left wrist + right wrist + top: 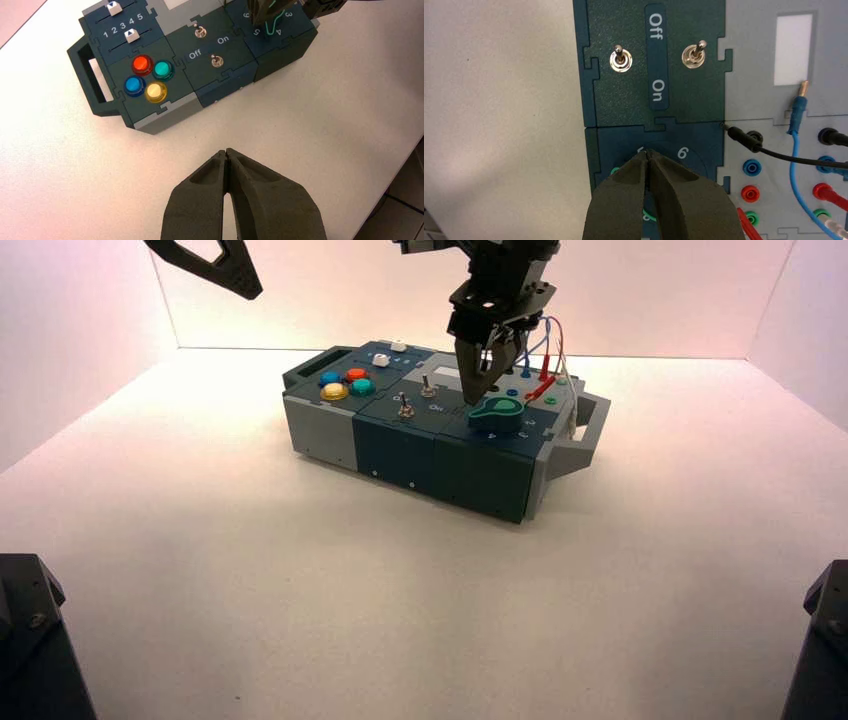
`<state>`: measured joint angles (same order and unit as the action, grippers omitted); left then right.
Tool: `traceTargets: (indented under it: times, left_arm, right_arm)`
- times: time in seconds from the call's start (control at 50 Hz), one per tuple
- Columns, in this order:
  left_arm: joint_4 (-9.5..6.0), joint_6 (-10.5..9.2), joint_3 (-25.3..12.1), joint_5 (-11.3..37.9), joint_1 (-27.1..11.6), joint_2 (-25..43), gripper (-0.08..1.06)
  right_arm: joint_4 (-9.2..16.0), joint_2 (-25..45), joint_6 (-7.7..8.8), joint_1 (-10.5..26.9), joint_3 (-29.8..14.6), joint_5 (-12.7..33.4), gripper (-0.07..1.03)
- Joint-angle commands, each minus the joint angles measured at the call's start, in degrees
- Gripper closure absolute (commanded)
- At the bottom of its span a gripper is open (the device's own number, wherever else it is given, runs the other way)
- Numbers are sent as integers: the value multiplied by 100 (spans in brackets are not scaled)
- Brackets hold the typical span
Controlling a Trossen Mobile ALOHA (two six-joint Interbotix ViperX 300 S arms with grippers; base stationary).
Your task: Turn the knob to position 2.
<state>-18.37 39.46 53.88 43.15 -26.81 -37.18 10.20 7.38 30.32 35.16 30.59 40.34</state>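
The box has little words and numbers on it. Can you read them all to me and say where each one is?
"1 2 3 4 5": between the two sliders.
"Off" and "On": between the two metal switches.
"6": beside the green knob, under the shut right gripper.
Other knob numbers: partly hidden.

The right hand [487, 368] hangs closed just above the knob [497, 414] and covers most of it from above. Behind the knob, red, blue and black wires [541, 360] rise from the sockets and crowd the far right side. The two toggle switches [415, 398] stand to the left of the knob. The worktop [300, 570] before the box [440, 455] is open. The left hand [227, 156] hovers closed over it.
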Motion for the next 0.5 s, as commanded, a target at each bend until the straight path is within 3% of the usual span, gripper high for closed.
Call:
traceTargets:
  times: [0.02,0.5]
  left_arm:
    - [-9,35,-123,-44,-18,-9,101]
    - [-9,35,-123,-88,-18,-9,101]
  right_arm:
    - [18,-88,53,35,-70,44,98]
    - [26,-88,62,62,-35,229,98]
